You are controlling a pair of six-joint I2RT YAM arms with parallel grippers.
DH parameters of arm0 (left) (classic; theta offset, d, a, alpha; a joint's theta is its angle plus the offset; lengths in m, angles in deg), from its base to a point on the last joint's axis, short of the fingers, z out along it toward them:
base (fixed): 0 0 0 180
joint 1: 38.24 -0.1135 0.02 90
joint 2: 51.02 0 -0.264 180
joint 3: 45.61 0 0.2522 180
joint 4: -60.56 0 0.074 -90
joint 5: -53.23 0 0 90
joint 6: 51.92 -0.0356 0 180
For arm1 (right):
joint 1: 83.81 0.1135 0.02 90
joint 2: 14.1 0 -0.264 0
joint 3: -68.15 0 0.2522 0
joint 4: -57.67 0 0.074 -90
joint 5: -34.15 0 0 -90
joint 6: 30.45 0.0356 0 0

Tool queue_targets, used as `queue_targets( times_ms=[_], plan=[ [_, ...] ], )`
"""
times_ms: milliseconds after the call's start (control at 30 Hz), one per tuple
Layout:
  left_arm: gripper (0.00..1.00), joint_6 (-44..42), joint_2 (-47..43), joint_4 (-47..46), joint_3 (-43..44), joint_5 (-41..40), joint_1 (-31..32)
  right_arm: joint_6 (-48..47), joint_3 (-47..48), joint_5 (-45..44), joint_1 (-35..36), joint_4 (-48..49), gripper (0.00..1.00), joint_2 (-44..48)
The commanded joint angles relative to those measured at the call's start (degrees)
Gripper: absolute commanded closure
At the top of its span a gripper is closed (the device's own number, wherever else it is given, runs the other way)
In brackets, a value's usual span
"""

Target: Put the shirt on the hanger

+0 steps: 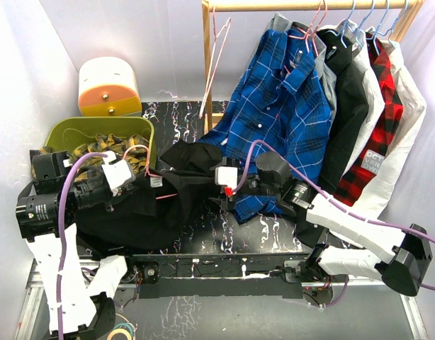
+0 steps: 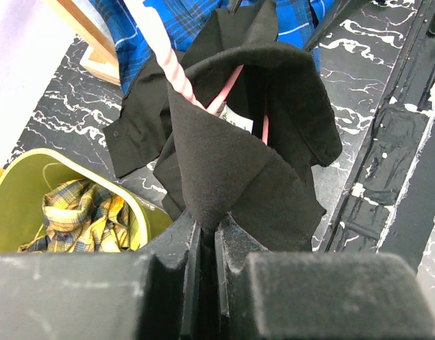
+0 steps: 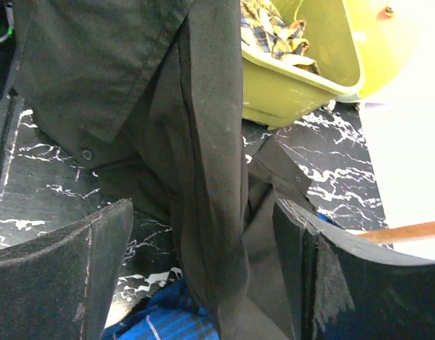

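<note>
At lower centre of the right wrist view, my left tool (image 2: 207,230) pinching a fold of the black shirt (image 2: 224,163), pink hanger (image 2: 228,88) wire inside its neck opening, shirt heaped centre-left on the worktop (image 1: 270,228), I see my right tool (image 3: 203,269) spread wide astride another fold.

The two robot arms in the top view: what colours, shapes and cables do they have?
The left arm and right arm have white angular link shells and black cylindrical joints. A thin purple cable runs along each. The fingers are black, broad and matte.
</note>
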Motion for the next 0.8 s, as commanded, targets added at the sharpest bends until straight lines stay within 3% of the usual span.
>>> queue_targets(
  times_ms=[0, 100, 233, 267, 400, 433, 500, 533, 600, 633, 667, 700, 733, 767],
  plan=[
    [1.0, -2.0, -0.5, 2.0, 1.2, 4.1, -0.2, 3.5, 3.4, 6.2, 0.7, 7.5, 0.13, -1.1],
    [1.0, -1.5, 0.0, 2.0, 1.7, 4.1, -0.2, 3.2, 3.1, 4.8, 3.1, 9.2, 0.02, -1.4],
    [1.0, -0.4, 1.0, 2.1, 3.4, 5.6, -0.3, 3.2, -2.1, -1.7, 4.6, 17.6, 0.01, -0.4],
    [1.0, -0.1, 1.1, 2.1, 3.5, 6.3, -0.3, 3.5, -3.4, -3.4, 4.8, 20.2, 0.05, -0.3],
    [1.0, 0.2, 1.2, 2.0, 3.1, 7.8, -0.3, 6.5, -3.3, -2.7, 5.1, 23.5, 0.46, -1.0],
    [1.0, 0.1, 1.4, 2.0, 2.9, 8.0, -0.2, 7.4, -2.8, -1.8, 5.1, 23.7, 0.52, -1.1],
    [1.0, 0.1, 1.4, 2.0, 2.6, 8.2, -0.2, 9.0, -1.4, -0.1, 5.2, 23.6, 0.57, -1.8],
    [1.0, 0.1, 1.5, 2.0, 2.4, 8.5, -0.2, 9.9, -0.7, 0.6, 5.1, 23.3, 0.55, -2.0],
    [1.0, 0.3, 1.5, 2.0, 2.5, 8.8, -0.2, 11.6, 1.0, 2.0, 5.1, 22.5, 0.43, -3.1],
    [1.0, 0.4, 1.5, 2.0, 2.5, 9.0, -0.2, 12.6, 1.7, 2.7, 5.2, 22.3, 0.42, -3.5],
    [1.0, 0.4, 1.5, 2.0, 2.4, 9.0, -0.2, 13.7, 2.3, 3.4, 5.1, 22.2, 0.47, -3.9],
    [1.0, 0.5, 1.5, 2.0, 2.4, 9.0, -0.3, 15.0, 3.4, 4.1, 5.0, 21.9, 0.6, -4.5],
    [1.0, 0.4, 1.4, 2.0, 2.1, 9.1, -0.2, 16.6, 4.9, 5.0, 4.4, 21.0, 0.79, -5.3],
    [1.0, 0.2, 1.2, 2.0, 1.8, 9.0, -0.3, 19.1, 6.7, 6.3, 3.6, 19.2, 0.9, -6.4]
  ],
)
